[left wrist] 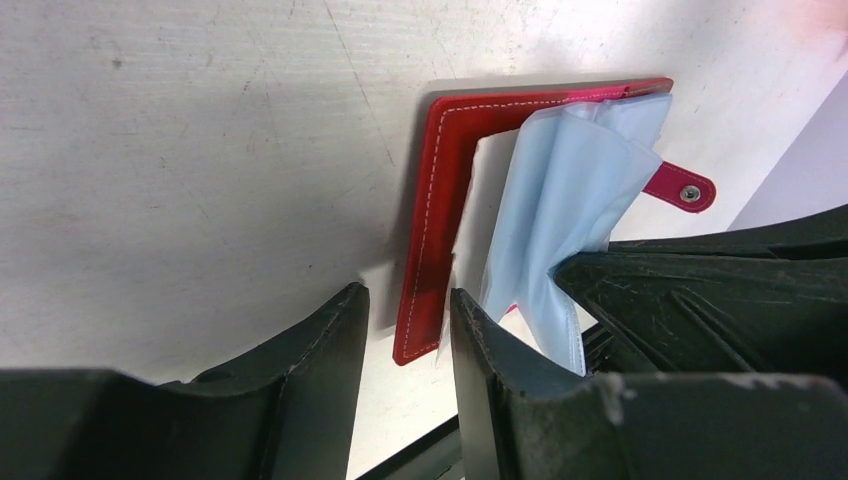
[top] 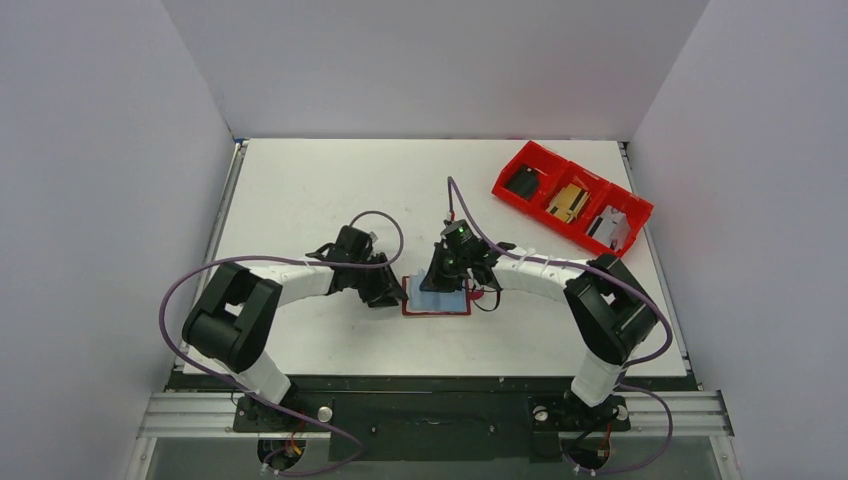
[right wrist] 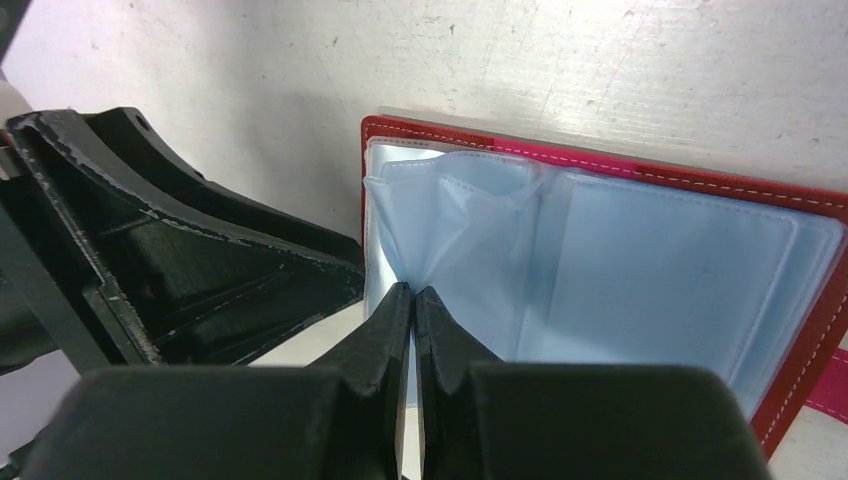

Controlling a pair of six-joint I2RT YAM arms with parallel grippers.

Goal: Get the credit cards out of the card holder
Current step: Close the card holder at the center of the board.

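- the small, flat, dark red fold-over card holder (top: 440, 300) lies opened like a book on the white table (top: 300, 190). it sits between the two grippers, well apart from the bright red three-compartment plastic bin (top: 572, 197).
- the right gripper (right wrist: 413, 310) has its jaws all but closed. it pinches the left edge of a pale blue translucent plastic sleeve (right wrist: 470, 230), which stands lifted and buckled.
- the left gripper (left wrist: 408, 340) has its jaws apart. they straddle the stitched edge of the red cover, and nothing shows them clamping it.
- no thin flat pale credit cards lie outside the holder. a flat rectangular outline in the right-hand pocket (right wrist: 665, 270) may be one, but i cannot tell.
- handling, as i judge it:
  - the sleeves are soft and floppy, and crumple rather than slide.
  - the holder is light, so a tug on a sleeve would likely drag it along unless the cover is pinned.
  - a card should be light, stiff and slick, and best taken by whatever edge shows at a pocket mouth, not through the plastic.
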